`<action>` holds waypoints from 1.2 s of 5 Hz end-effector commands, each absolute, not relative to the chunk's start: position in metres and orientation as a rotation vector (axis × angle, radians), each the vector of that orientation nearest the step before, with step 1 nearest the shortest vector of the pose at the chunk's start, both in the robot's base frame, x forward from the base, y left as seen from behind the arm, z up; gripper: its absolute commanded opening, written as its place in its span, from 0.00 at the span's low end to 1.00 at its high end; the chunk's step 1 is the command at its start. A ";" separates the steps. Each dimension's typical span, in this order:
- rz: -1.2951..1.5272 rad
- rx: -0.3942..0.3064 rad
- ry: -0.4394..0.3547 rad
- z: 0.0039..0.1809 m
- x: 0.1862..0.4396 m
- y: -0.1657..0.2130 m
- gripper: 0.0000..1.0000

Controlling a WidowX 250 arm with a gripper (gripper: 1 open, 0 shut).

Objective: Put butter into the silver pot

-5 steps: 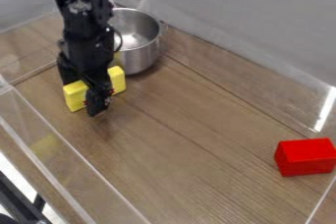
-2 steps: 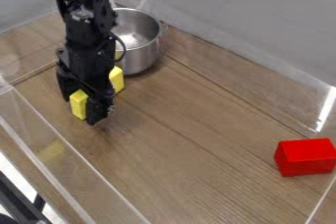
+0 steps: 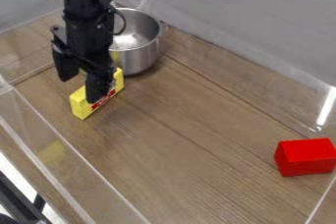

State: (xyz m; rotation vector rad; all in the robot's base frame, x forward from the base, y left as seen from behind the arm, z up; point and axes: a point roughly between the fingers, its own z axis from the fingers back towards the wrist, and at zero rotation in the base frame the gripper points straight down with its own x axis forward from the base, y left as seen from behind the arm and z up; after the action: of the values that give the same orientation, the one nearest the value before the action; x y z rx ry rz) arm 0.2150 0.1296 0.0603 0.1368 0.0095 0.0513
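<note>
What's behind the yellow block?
Behind the yellow block, the silver pot stands on the table. The robot's arm covers part of the view, so anything there stays unseen.

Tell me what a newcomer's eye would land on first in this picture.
Probably the bright red block, alone near the right edge of the wooden surface. Next, the dark robot arm reaching down at upper left, its pincer over the yellow butter. Just behind, toward the back wall, the shiny silver pot catches the light.
</note>
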 end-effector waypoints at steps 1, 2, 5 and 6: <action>0.045 0.168 -0.040 0.078 0.231 0.132 1.00; 0.011 0.162 -0.030 0.065 0.225 0.133 1.00; -0.129 0.150 0.004 0.025 0.215 0.132 1.00; -0.061 0.147 0.007 0.024 0.215 0.129 0.00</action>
State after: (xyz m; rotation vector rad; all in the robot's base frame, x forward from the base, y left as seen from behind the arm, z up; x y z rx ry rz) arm 0.2098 0.1288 0.0190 0.1310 0.0180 -0.0551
